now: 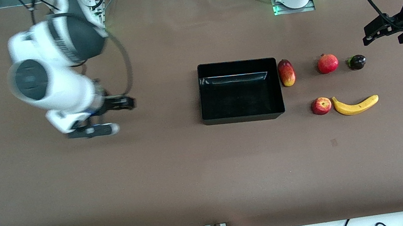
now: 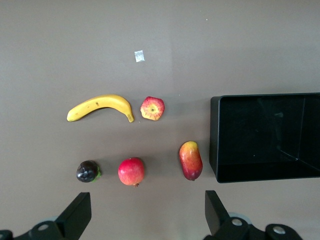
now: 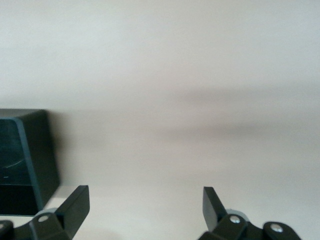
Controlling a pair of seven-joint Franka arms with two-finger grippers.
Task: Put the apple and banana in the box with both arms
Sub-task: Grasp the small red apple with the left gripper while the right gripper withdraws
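The black box [image 1: 242, 117] stands mid-table and holds nothing. The apple [image 1: 321, 105] lies beside it toward the left arm's end, with the banana [image 1: 356, 105] touching or almost touching it. My left gripper [image 1: 368, 35] is open and empty in the air near the left arm's end. In the left wrist view the open left gripper [image 2: 147, 212] looks down on the apple [image 2: 152, 108], banana [image 2: 100, 106] and box [image 2: 215, 140]. My right gripper [image 1: 128, 102] is open and empty over bare table toward the right arm's end. The right wrist view shows the open right gripper [image 3: 146, 207] and a box corner [image 3: 40, 150].
An elongated red-yellow fruit [image 1: 286, 72], a pomegranate [image 1: 328, 63] and a dark purple fruit [image 1: 357, 62] lie in a row, farther from the front camera than the apple and banana. A small mark [image 1: 334, 142] is on the brown table, nearer the camera.
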